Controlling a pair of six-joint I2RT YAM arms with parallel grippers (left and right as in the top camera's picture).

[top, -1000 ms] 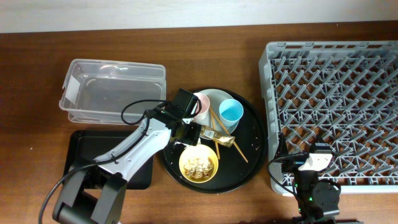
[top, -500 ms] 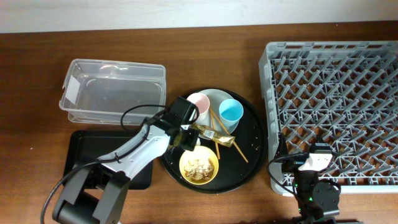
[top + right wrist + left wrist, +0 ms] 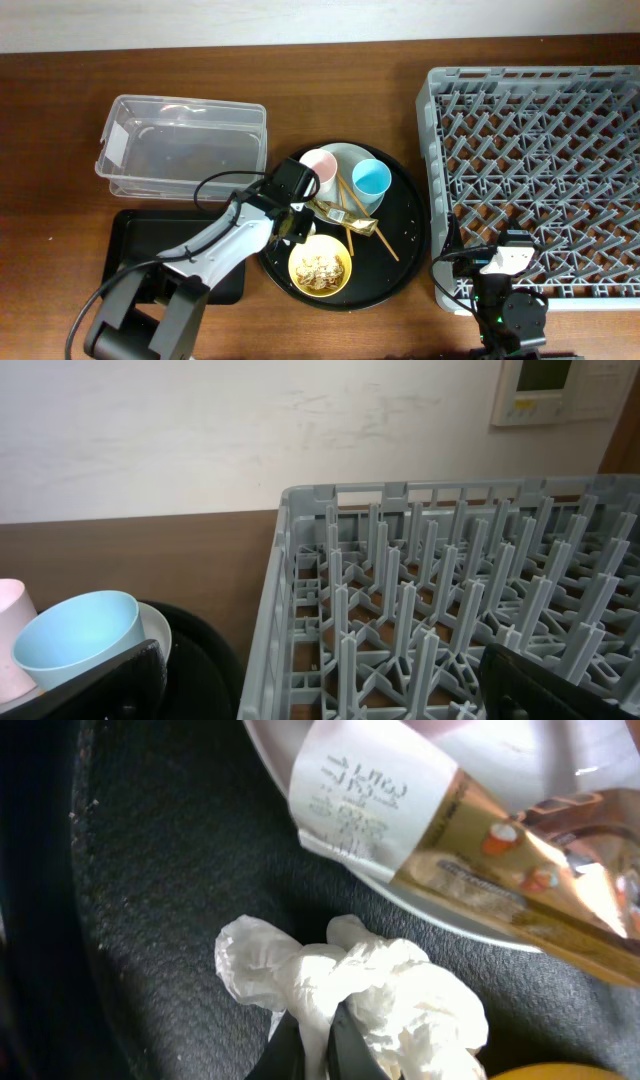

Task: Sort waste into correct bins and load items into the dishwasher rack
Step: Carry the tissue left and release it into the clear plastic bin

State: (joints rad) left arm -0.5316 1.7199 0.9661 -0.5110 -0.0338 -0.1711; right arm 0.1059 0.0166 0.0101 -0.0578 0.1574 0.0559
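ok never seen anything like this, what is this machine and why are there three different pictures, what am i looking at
It is a pair of robot arms at a wooden table, each ending in a two-finger gripper. One picture looks down from above; the other two come from small cameras on the wrists.

From above, the left gripper reaches onto a round black tray holding a pink cup, a blue cup, a plate, chopsticks, a gold wrapper and a yellow bowl of food scraps. Its close-up shows the jaws pinched shut on a crumpled white tissue.

A clear tub and a flat black tray sit to the left of the round tray. The big grey rack is for dishes. The right gripper waits beside it, open and empty.
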